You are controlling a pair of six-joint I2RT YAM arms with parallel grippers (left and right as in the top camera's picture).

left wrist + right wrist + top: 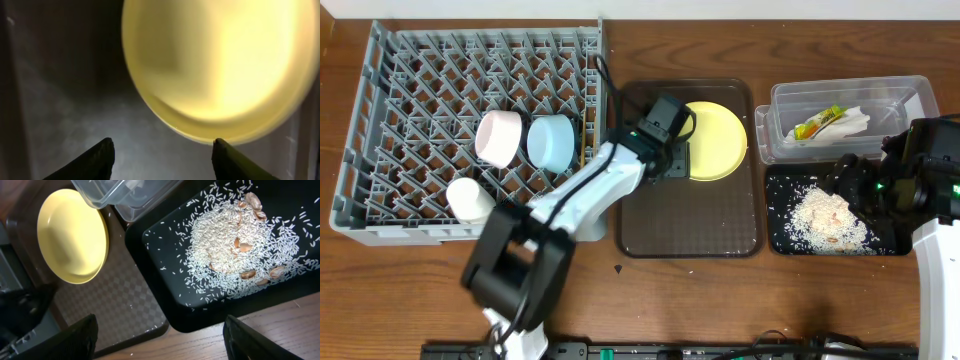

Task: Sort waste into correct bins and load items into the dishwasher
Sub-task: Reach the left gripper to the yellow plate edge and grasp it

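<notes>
The yellow plate [718, 140] lies on the brown serving tray [690, 225]; it fills the left wrist view [220, 65] and shows in the right wrist view [72, 235]. My left gripper [672, 163] is open just left of the plate's rim, its fingertips [162, 150] at the near edge. The grey dish rack [420, 110] holds the pinkish-white bowl [500, 137], the light blue bowl [553, 142] and the white cup [470, 200]. The clear tub [900, 95] holds the wrapper packet [817, 123] and white napkin [855, 122]. The black tray [785, 235] holds rice [225, 240]. My right gripper [160, 337] is open above the tray.
The chopsticks are visible in the dish rack's right side. A few rice grains lie on the serving tray [125, 315]. Bare wooden table [800, 300] runs along the front. The right arm [930, 190] stands over the black tray's right side.
</notes>
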